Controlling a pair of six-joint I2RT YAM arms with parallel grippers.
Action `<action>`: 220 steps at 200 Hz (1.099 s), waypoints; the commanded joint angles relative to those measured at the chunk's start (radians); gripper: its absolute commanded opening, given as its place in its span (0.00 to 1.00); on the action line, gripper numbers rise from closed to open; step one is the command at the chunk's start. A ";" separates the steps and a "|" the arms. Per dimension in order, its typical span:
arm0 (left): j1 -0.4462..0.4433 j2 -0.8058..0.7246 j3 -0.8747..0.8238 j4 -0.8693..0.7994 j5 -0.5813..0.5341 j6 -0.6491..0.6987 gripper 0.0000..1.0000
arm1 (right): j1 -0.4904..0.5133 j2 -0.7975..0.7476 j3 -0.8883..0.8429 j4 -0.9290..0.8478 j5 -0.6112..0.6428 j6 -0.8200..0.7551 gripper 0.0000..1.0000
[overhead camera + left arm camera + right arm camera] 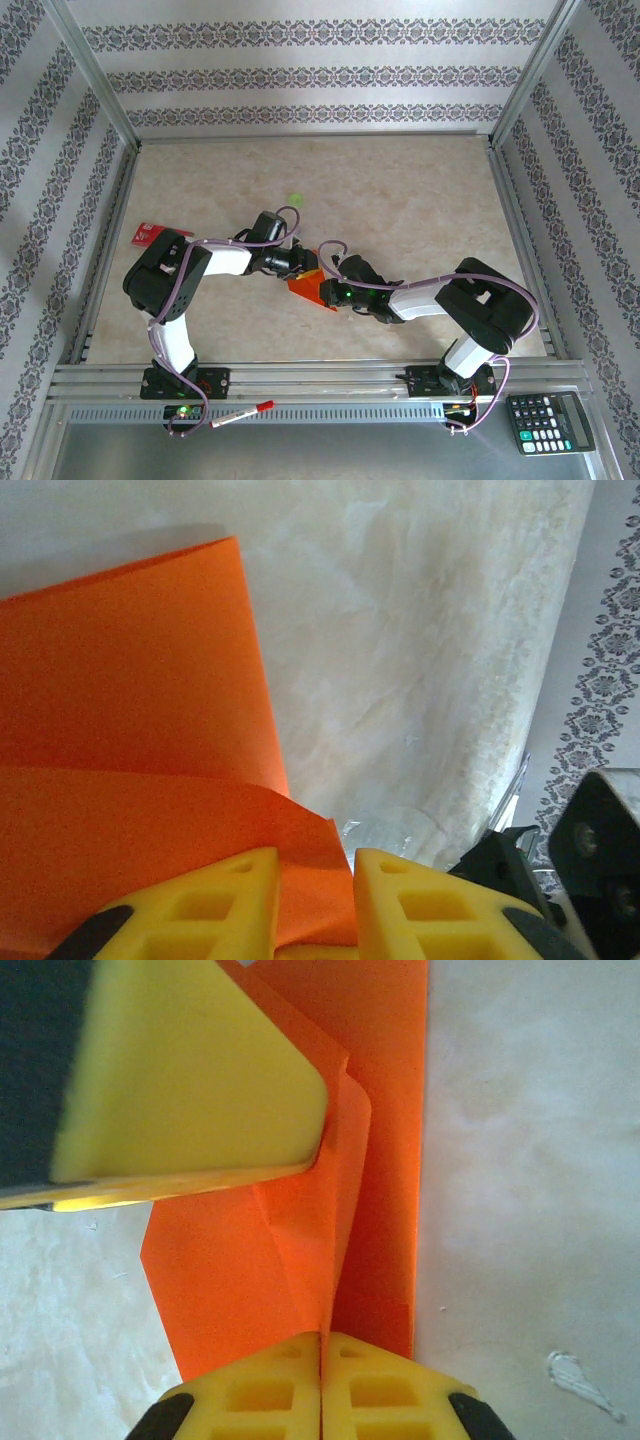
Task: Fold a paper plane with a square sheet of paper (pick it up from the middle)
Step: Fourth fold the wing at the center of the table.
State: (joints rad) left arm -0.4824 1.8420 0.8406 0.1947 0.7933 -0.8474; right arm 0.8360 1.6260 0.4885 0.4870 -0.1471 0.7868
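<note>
The square sheet of paper (308, 290) (130, 680) (375, 1160), partly folded, is seen near the middle of the tabletop (400, 200). Its raised crease is pinched by the closed right end effector (321, 1360) (328, 296). The left end effector (315, 885) (300, 264) is noted slightly parted, a flap passing between.

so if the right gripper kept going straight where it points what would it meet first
The right gripper is shut on the orange sheet of paper, so that paper comes first. Just beyond, a yellow finger of the left gripper may lie in line; depth is unclear.
</note>
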 commanded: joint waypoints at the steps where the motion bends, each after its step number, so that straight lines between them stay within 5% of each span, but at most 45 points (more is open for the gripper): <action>1: 0.007 0.032 0.014 -0.029 -0.007 0.033 0.26 | 0.015 0.046 -0.007 -0.079 -0.012 -0.008 0.07; 220: 0.021 0.072 -0.004 -0.049 -0.034 0.088 0.26 | 0.009 -0.089 -0.012 -0.131 -0.057 -0.002 0.18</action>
State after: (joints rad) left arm -0.4774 1.8694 0.8448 0.1909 0.8124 -0.7887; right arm 0.8360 1.5768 0.4881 0.4164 -0.1841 0.7834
